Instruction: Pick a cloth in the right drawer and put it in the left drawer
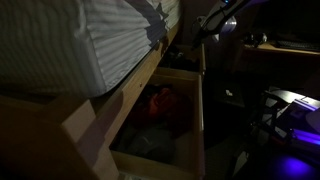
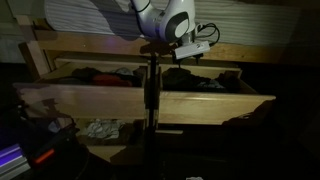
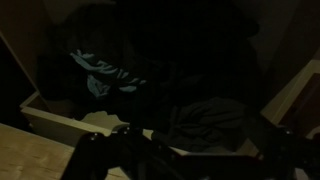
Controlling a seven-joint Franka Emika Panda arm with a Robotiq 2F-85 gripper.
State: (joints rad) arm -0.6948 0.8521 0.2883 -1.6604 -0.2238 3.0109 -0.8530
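Two open wooden drawers sit side by side under a bed. In an exterior view the left drawer (image 2: 60, 68) holds mixed clothes (image 2: 100, 74) and the right drawer (image 2: 232, 74) holds dark clothes (image 2: 200, 78). My gripper (image 2: 166, 50) hangs above the drawers, near the divide between them. In the wrist view a dark grey cloth (image 3: 205, 125) lies just ahead of my gripper (image 3: 185, 162), and a teal patterned cloth (image 3: 100, 75) lies farther left. The fingers show dimly at the bottom, spread wide apart with nothing between them.
A tripod pole (image 2: 150, 95) stands in front of the drawers. A lower drawer holds a white cloth (image 2: 100, 128). In an exterior view a striped mattress (image 1: 70, 40) overhangs a drawer holding a red cloth (image 1: 160, 103). The scene is very dark.
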